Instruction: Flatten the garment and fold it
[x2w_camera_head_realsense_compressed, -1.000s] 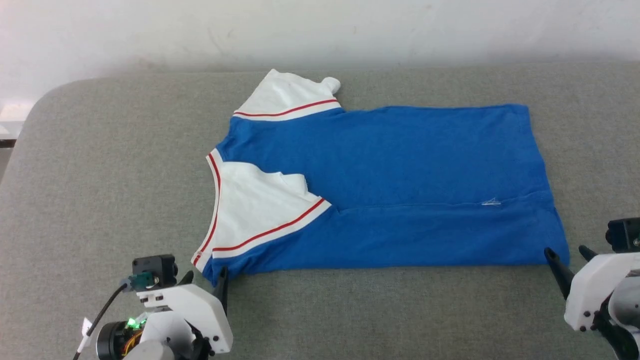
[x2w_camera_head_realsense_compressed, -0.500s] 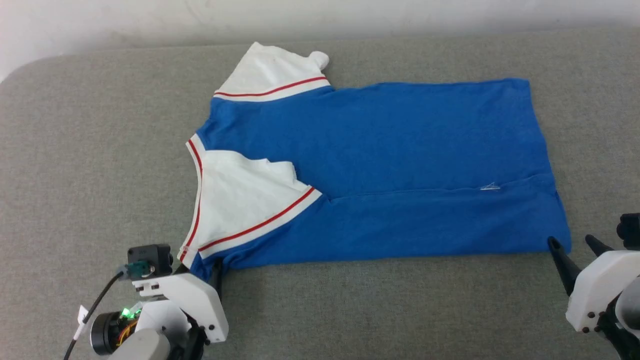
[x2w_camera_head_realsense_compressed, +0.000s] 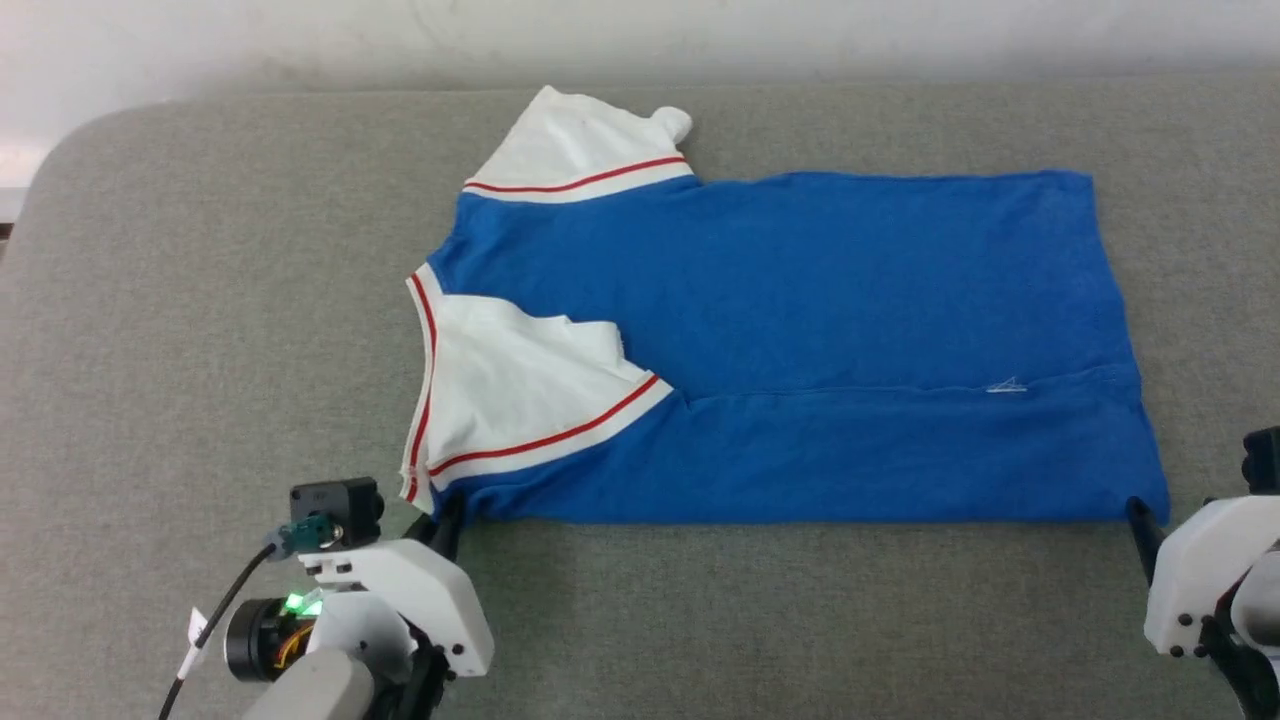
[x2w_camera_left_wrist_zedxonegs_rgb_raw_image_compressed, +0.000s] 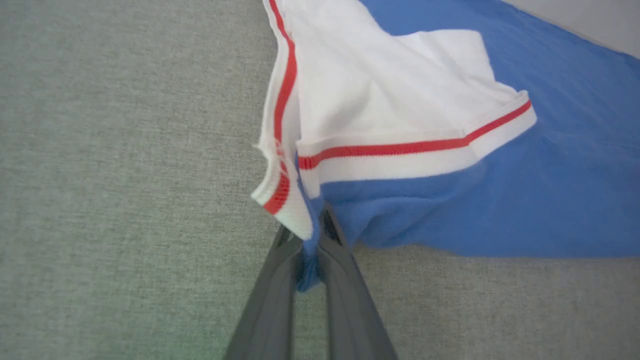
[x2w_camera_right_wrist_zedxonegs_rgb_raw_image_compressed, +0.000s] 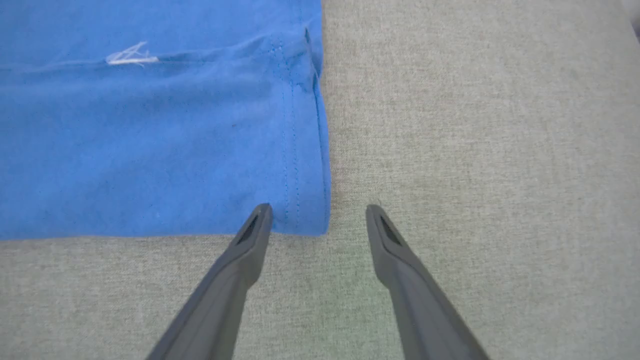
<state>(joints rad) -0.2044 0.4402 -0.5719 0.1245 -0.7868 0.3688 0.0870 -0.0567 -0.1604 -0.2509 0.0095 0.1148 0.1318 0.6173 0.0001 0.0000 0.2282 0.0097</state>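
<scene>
Two near corners matter here, and only one is secured. The garment (x2w_camera_head_realsense_compressed: 800, 330) lies spread lengthwise on the grey fabric worktop (x2w_camera_head_realsense_compressed: 200, 300), neck toward the robot's left and hem toward its right. Its near long edge is folded inward, with the near sleeve (x2w_camera_head_realsense_compressed: 520, 400) lying on top of the blue body. The far sleeve (x2w_camera_head_realsense_compressed: 580, 150) sticks out flat past the far edge, its tip bunched. The left claw (x2w_camera_left_wrist_zedxonegs_rgb_raw_image_compressed: 307, 227) is clamped on a small nip of blue cloth right at the shoulder corner, beside the red-striped neck trim (x2w_camera_left_wrist_zedxonegs_rgb_raw_image_compressed: 280, 150). The right claw (x2w_camera_right_wrist_zedxonegs_rgb_raw_image_compressed: 319, 209) stands apart, straddling the hem corner (x2w_camera_right_wrist_zedxonegs_rgb_raw_image_compressed: 305, 220): one finger tip rests at the cloth's edge, the other on bare worktop, nothing gripped. Risks, as judged:

1. The left hold is shallow, so a brisk lift or pull could let the cloth slide out.
2. Cannot tell whether the left claw holds both layers or just one. A single layer would peel the fold open.
3. If the left side rises before the right claw shuts, the near edge would drag askew and wrinkle.
4. The right claw sits at the very corner, so closing could catch only the stitched edge or miss it.
5. The tucked near sleeve may flop out once lifted.
</scene>
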